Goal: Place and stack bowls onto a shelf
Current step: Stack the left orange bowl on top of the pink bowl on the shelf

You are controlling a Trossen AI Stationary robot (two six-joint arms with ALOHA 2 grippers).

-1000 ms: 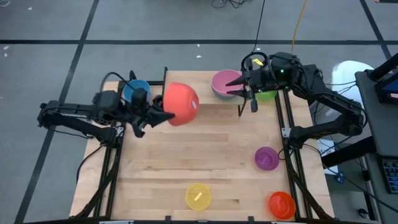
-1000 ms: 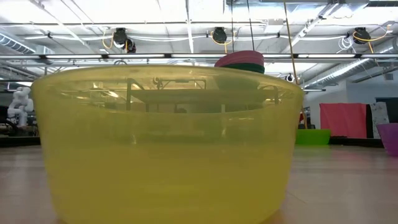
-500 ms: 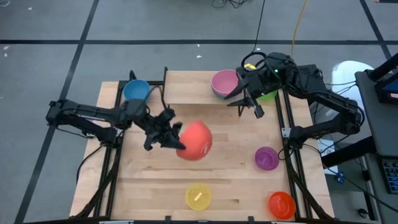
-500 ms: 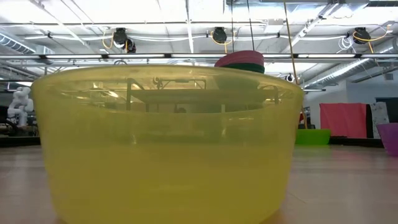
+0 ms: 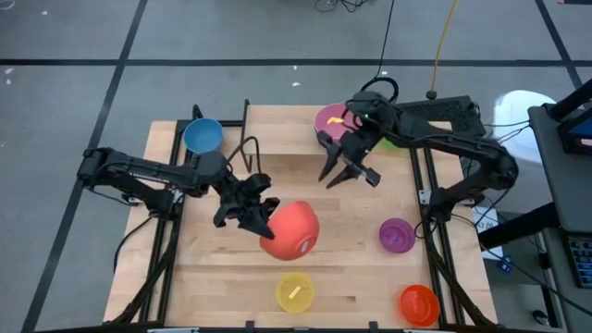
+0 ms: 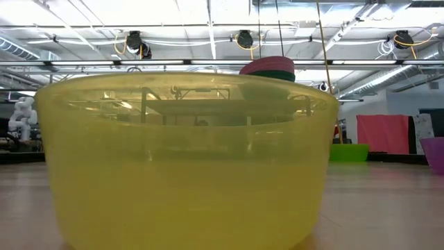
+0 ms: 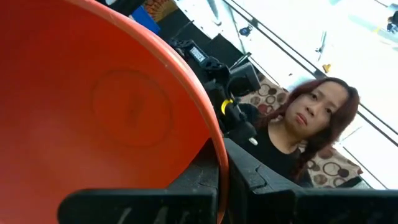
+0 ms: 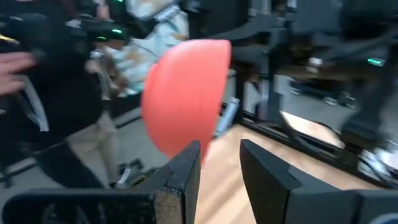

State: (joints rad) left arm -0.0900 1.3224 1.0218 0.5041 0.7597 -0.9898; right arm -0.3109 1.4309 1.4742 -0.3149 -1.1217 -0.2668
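Note:
My left gripper (image 5: pixel 255 214) is over the table's middle, shut on the red bowl (image 5: pixel 290 230), which also shows in the right wrist view (image 8: pixel 186 93). My right gripper (image 5: pixel 348 173) hangs open just near of the shelf (image 5: pixel 277 129), touching nothing. The pink bowl (image 5: pixel 331 120) sits nested in a teal one on the shelf, seen from the low view as a stack (image 6: pixel 267 67). The green bowl (image 5: pixel 400 141) is half hidden behind the right arm. The blue bowl (image 5: pixel 203 135) stands at the far left. The purple (image 5: pixel 397 235), yellow (image 5: pixel 294 291) and orange (image 5: pixel 418 303) bowls rest on the table. My left gripper holds the red bowl by its rim (image 7: pixel 214 146), one finger inside the bowl (image 7: pixel 143 208) and one outside (image 7: pixel 280 193). The fingers come from the table's left, about level. The bowl is on its side, mouth toward the gripper, and appears lifted clear of the table.
The yellow bowl (image 6: pixel 187 160) fills the low view. A person (image 7: pixel 305 130) sits beyond the table. Black frame rails (image 5: pixel 430 250) run along both table sides. There is bare tabletop (image 5: pixel 231 268) at near left.
My left gripper has carried the red bowl from beside the shelf's left end toward the near edge and right, to the table's middle. My right gripper has moved from the pink bowl toward the near edge and left.

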